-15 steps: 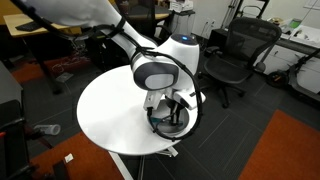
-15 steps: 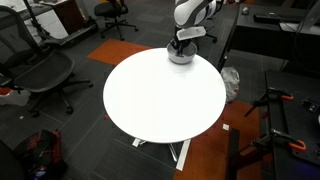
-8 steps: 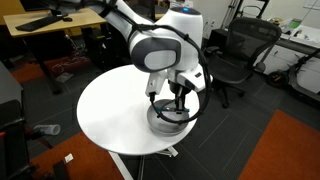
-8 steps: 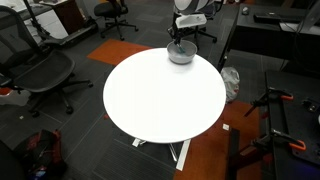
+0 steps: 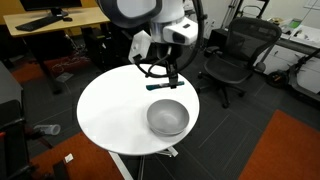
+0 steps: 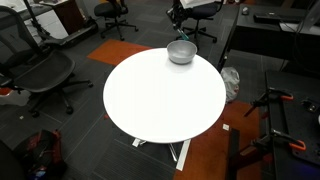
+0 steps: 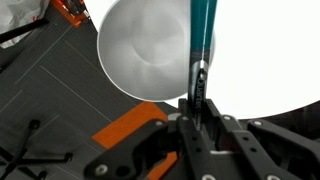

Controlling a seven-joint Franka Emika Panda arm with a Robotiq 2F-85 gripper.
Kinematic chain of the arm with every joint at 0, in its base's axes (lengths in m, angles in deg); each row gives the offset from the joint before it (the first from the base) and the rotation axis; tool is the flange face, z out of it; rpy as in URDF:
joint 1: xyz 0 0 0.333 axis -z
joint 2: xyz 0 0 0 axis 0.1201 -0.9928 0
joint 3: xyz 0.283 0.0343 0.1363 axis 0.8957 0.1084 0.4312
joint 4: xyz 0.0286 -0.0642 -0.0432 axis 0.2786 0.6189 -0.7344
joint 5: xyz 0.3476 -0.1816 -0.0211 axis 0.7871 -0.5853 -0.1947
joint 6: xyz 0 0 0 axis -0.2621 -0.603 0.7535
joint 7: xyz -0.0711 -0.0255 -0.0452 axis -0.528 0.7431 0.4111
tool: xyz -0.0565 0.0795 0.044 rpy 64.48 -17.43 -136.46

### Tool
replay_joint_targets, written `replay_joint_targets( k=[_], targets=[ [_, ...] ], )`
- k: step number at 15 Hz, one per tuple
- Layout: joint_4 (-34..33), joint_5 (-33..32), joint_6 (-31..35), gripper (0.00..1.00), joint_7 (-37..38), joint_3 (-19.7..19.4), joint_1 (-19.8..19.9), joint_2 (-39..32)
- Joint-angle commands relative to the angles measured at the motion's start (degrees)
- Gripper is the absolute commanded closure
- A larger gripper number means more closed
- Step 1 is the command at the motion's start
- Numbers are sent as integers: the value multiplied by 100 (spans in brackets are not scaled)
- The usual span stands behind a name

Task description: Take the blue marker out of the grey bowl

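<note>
"Wrist view or the outside cameras: which tells you more?"

"Each has its share. In both exterior views I get the big things: the white round table (image 5: 105,115), and the grey bowl (image 5: 168,117) standing on it close to the rim. In an exterior view my gripper (image 5: 170,80) hangs in the air over the bowl, not touching it, though I cannot read the fine detail at its tip there. From farther off the bowl (image 6: 181,52) is plain enough, but the end of my arm is too small to make out."

"And up close?"

"The wrist view gives what the others cannot. My gripper (image 7: 197,105) is clamped on the blue marker (image 7: 203,35). Both fingers (image 7: 212,125) press its dark end, and the teal length runs straight out from them, crossing the bowl's rim as seen from here."

"What is in the bowl?"

"Its inside (image 7: 150,50) shows smooth, shiny metal. The marker is in my grip, up above the table, not in the bowl. Beside the bowl the table (image 7: 270,50) is white, and past its edge lies dark floor with an orange patch (image 7: 125,128)."
</note>
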Motion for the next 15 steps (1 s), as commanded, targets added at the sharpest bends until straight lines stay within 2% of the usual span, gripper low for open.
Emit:
replay_joint_targets(
  k=[1, 4, 7, 15],
  targets=[
    [747, -532, 66, 95, 241, -18, -385, 830],
    [757, -632, 55, 95, 317, 148, -500, 1003],
    [481, -555, 4, 95, 398, 315, -553, 870],
    [-759, -283, -205, 95, 358, 605, -525, -246]
  ],
)
